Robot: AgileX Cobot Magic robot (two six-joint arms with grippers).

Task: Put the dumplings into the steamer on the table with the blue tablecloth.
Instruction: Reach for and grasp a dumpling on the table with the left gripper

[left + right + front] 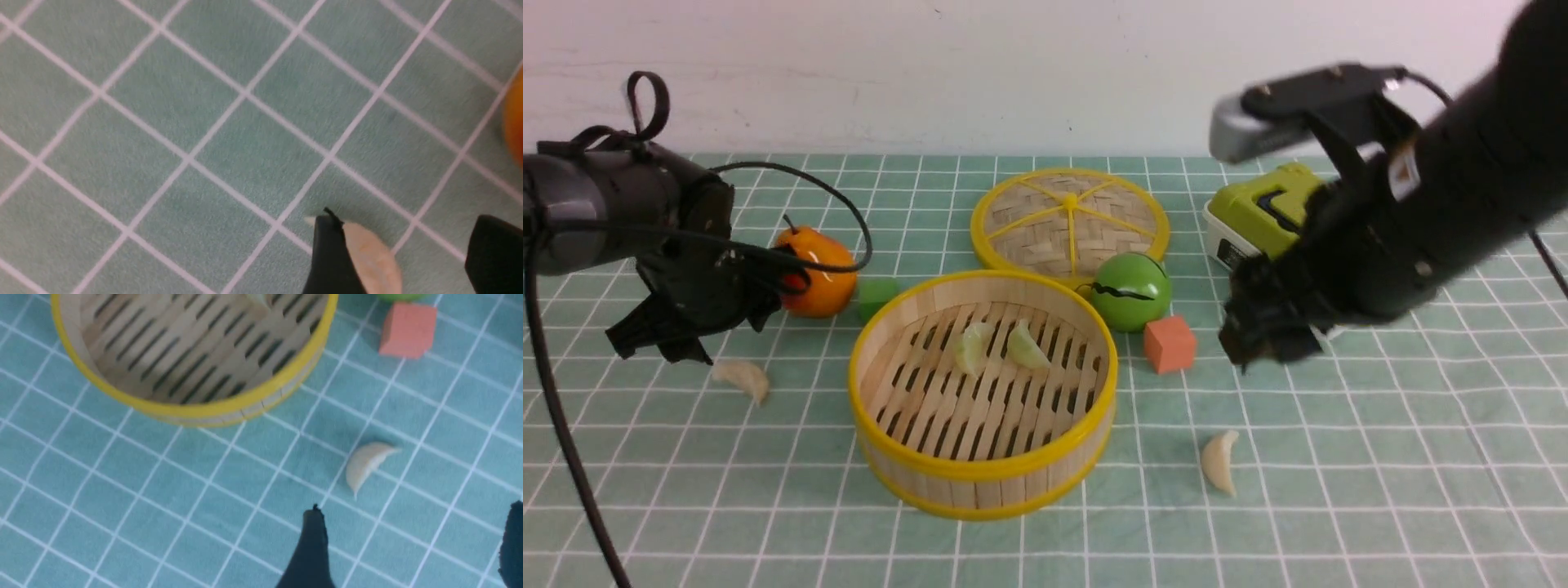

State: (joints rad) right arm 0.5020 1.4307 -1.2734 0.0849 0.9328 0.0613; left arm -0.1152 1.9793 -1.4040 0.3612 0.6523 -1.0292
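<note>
The steamer (980, 474) stands mid-table on the teal grid cloth (1380, 457), with two pale green dumplings (972, 347) (1025, 345) on its slats. One cream dumpling (742, 378) lies left of it on the cloth. My left gripper (658, 347) hovers just above that dumpling, open. In the left wrist view the dumpling (367, 257) lies between the spread jaws of the gripper (408, 220), close to one finger and partly hidden by it. Another cream dumpling (1219, 461) (365, 465) lies right of the steamer (184, 410). My right gripper (1262, 343) (414, 510) hangs open and empty above it.
Behind the steamer lie a flat woven lid (1070, 220), a green ball (1131, 291), a small green cube (876, 296) and a salmon cube (1170, 344) (408, 330). An orange fruit (817, 269) (515, 118) sits by the left arm. A lime-and-white box (1262, 216) stands back right.
</note>
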